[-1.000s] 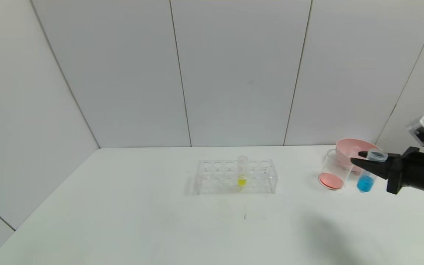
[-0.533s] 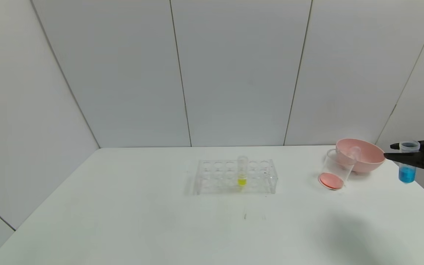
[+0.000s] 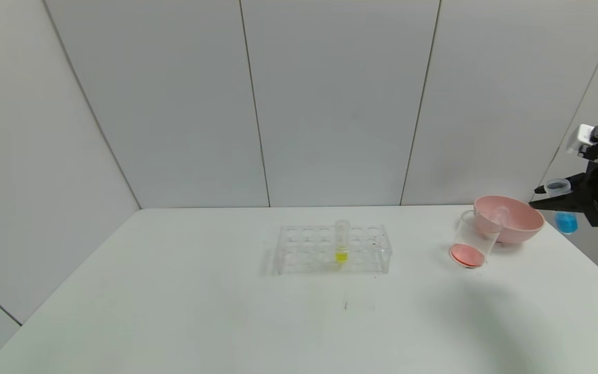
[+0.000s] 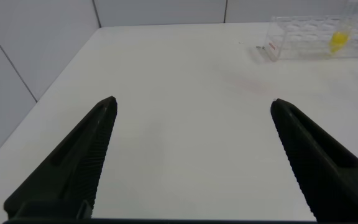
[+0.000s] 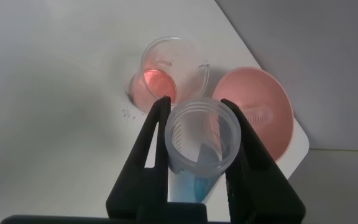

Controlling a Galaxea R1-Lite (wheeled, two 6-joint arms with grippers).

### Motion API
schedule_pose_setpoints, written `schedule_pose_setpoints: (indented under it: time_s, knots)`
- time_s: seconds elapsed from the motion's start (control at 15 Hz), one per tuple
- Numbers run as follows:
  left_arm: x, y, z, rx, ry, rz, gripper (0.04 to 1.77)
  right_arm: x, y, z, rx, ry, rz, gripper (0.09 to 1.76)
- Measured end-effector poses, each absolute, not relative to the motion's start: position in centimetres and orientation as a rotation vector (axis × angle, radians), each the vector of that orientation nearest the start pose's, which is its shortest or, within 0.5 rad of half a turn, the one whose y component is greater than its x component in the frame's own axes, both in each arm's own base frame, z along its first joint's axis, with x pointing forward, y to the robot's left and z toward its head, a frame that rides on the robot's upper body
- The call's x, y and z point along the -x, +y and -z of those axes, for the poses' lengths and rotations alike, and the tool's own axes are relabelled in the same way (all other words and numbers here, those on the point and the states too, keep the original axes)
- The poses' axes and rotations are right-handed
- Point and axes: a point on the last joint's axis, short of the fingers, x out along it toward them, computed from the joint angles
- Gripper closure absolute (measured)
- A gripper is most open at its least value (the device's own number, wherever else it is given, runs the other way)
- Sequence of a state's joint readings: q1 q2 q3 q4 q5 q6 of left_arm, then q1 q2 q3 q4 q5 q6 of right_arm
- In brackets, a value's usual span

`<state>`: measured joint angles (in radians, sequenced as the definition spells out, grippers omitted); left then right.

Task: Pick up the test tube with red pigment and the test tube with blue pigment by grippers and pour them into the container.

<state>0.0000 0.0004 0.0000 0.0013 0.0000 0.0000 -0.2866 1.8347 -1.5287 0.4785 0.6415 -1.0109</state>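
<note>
My right gripper (image 3: pixel 542 199) is shut on the test tube with blue pigment (image 3: pixel 565 220), held upright in the air beyond the table's right edge, to the right of the pink bowl. In the right wrist view the tube (image 5: pixel 204 134) sits between the gripper's (image 5: pixel 194 102) two fingers, with blue liquid at its bottom. The clear container (image 3: pixel 473 236) stands left of the bowl with orange-red liquid in it; it also shows in the right wrist view (image 5: pixel 166 68). No tube with red liquid shows. My left gripper (image 4: pixel 192 102) is open and empty over the table's left part.
The pink bowl (image 3: pixel 517 228) stands by the table's far right corner with a clear, empty-looking tube (image 3: pixel 499 214) lying in it. A clear rack (image 3: pixel 309 249) at mid table holds a tube with yellow liquid (image 3: pixel 341 244).
My right gripper has carried the blue tube up and to the right, from in front of the pink bowl to past it. Nothing else has moved.
</note>
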Motion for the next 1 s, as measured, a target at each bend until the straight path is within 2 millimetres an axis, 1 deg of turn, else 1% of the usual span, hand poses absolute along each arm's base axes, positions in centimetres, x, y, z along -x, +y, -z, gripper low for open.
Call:
schedule_pose_setpoints:
  time_s: [0.2,0.47,0.6,0.73,1.0]
  knots:
    - [2.3,0.0,-7.5,0.000,0.002,0.000,0.05,-35.6,-7.7,-23.4,0.670,0.525,-0.628,1.27]
    - [2.3,0.0,-7.5,0.000,0.002,0.000,0.05,-38.3,-7.1,-22.9,0.715,0.596,-0.630,1.27]
    - [2.3,0.0,-7.5,0.000,0.001,0.000,0.05,-39.3,-6.9,-23.1,0.743,0.628,-0.620,1.27]
    - [2.3,0.0,-7.5,0.000,0.002,0.000,0.05,-40.1,-6.6,-22.9,0.791,0.644,-0.600,1.27]
    - [2.3,0.0,-7.5,0.000,0.002,0.000,0.05,-40.6,-6.3,-22.4,0.856,0.678,-0.578,1.27]
